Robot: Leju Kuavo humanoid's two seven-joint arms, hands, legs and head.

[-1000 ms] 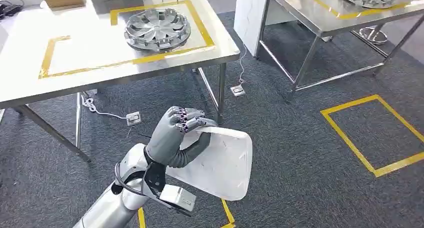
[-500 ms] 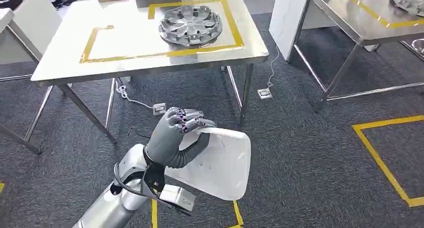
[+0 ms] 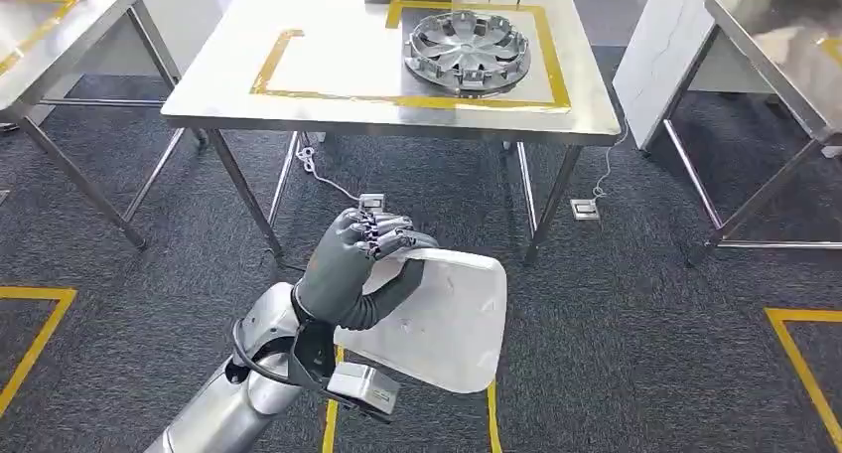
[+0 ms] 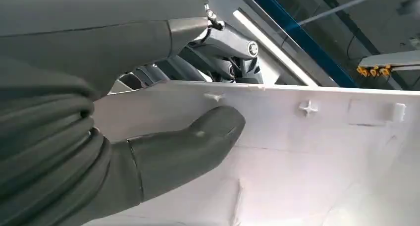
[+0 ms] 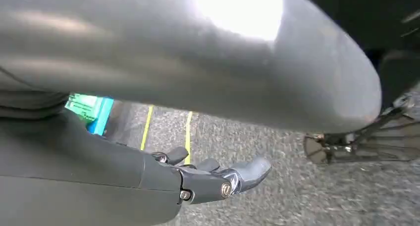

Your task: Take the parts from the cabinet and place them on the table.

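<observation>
My left hand [image 3: 352,267] grips a white flat plastic panel [image 3: 445,319] by its upper edge, holding it over the carpet in front of me. In the left wrist view the thumb [image 4: 188,146] presses on the panel's [image 4: 322,151] inner face, which has small moulded clips. Ahead stands a steel table [image 3: 328,110] with a yellow taped outline, and a silver wheel cover [image 3: 466,48] lies inside that outline. My right hand [image 5: 218,179] hangs over the carpet with its fingers stretched out and holds nothing.
A second steel table [image 3: 784,66] stands at the right and a third [image 3: 50,46] at the left. Yellow tape marks [image 3: 804,359] lie on the grey carpet. Cables and floor sockets [image 3: 585,209] sit under the middle table.
The whole view has swung, so the middle table now stands straight ahead instead of at the upper left. My left hand keeps the same hold on the white panel.
</observation>
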